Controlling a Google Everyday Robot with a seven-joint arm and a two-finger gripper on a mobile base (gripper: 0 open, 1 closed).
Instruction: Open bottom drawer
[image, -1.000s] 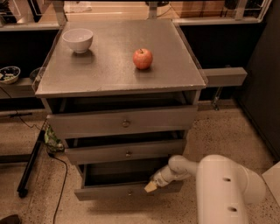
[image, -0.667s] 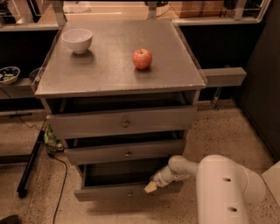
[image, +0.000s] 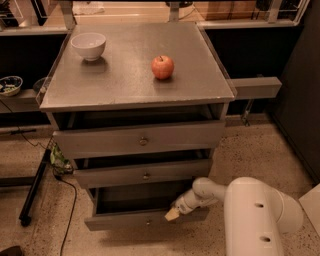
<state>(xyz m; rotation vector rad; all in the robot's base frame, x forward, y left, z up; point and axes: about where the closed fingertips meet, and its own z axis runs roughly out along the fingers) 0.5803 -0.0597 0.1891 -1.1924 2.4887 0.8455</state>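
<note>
The bottom drawer (image: 125, 220) is the lowest of three grey drawers in the cabinet. It stands pulled out further than the two above, with its dark inside showing behind the flat front and a small round knob (image: 148, 220) at the centre. My gripper (image: 172, 214) sits at the top edge of that drawer front, right of the knob, at the end of my white arm (image: 250, 210) that reaches in from the lower right. The middle drawer (image: 142, 173) and top drawer (image: 140, 139) stand slightly ajar.
On the cabinet top (image: 115, 85) stand a white bowl (image: 88, 45) at the back left and a red apple (image: 162, 67) near the middle. A black stand leg (image: 32, 192) and a cable (image: 67, 210) lie on the speckled floor to the left. A grey shelf (image: 255, 87) juts out at the right.
</note>
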